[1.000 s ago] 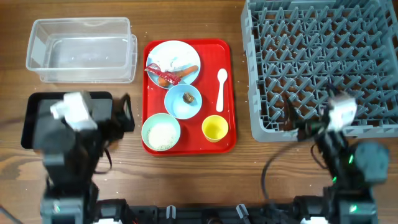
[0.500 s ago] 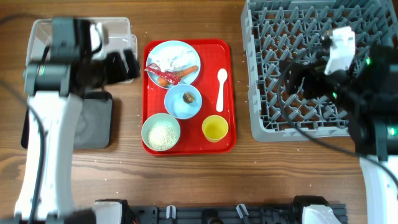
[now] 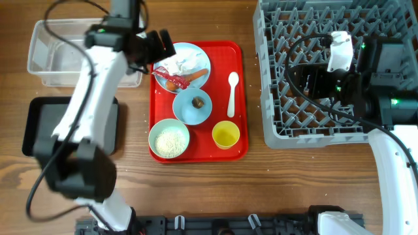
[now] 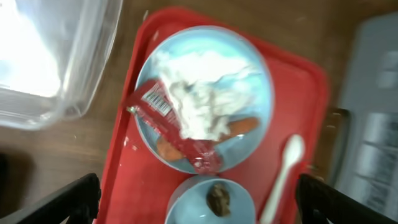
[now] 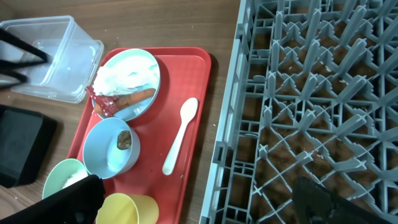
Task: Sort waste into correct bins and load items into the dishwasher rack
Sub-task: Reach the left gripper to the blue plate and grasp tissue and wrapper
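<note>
A pale blue plate (image 3: pixel 183 65) at the back of the red tray carries a white tissue (image 4: pixel 199 102), a red-and-white wrapper (image 4: pixel 166 123) and an orange sausage piece (image 4: pixel 241 126). Below it stand a pale blue bowl (image 3: pixel 192 107) holding a brown scrap (image 4: pixel 217 196), a pale green bowl (image 3: pixel 169 139) of rice, a yellow cup (image 3: pixel 225 134) and a white spoon (image 3: pixel 232 92). My left gripper (image 3: pixel 160 46) hovers open above the plate's left edge, holding nothing. Open and empty, my right gripper (image 3: pixel 305 81) hangs over the left part of the grey dishwasher rack (image 3: pixel 339 26).
The clear tub (image 3: pixel 83 53) sits at the back left, with the black tray (image 3: pixel 40 125) in front of it, partly hidden by my left arm. The red tray (image 3: pixel 236 52) lies between the bins and the rack. Bare wood borders the table's front.
Both arms have reached forward and down. The left gripper reached past the clear tub to the plate. The right gripper moved over the rack's left side. Nothing was picked up.
</note>
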